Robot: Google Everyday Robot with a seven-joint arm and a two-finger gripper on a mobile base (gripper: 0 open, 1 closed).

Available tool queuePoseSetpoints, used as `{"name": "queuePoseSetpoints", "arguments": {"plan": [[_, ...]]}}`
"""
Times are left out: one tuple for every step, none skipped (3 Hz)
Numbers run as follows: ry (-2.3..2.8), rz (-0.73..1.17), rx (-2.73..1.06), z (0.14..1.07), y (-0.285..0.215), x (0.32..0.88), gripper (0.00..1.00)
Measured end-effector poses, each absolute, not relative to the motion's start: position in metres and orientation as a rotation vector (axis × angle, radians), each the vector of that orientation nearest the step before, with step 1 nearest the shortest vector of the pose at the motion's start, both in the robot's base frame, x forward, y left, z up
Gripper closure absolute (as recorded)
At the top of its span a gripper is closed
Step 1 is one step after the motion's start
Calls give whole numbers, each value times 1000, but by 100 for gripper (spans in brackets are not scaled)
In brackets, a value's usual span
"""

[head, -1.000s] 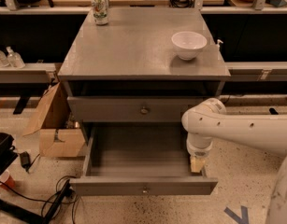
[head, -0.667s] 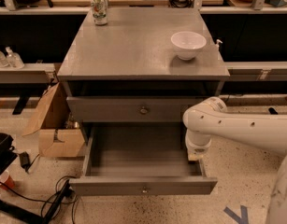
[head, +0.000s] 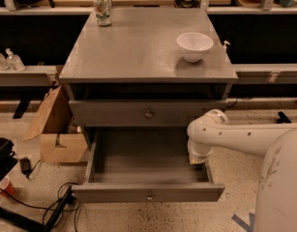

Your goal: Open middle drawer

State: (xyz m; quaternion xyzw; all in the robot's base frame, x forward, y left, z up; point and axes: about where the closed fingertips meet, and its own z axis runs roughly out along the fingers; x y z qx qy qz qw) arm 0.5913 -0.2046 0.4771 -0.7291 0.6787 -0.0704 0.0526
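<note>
Camera view: middle drawer (head: 114, 193) open toward viewer, gripper (head: 195, 159) at right wall.

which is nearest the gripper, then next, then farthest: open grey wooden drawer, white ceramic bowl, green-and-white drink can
The gripper sits at the drawer's right wall.
1. open grey wooden drawer, beside it
2. white ceramic bowl, higher up, right
3. green-and-white drink can, back left
</note>
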Motion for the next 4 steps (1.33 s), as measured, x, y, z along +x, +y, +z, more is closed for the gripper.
{"name": "queuePoseSetpoints", "arguments": {"plan": [[2064, -214, -2217, 477, -205, 591, 100], [2044, -144, -2204, 457, -198, 590, 100], [2003, -82, -2211, 427, -187, 593, 100], [1956, -21, -2272, 388, -168, 585, 100]]}}
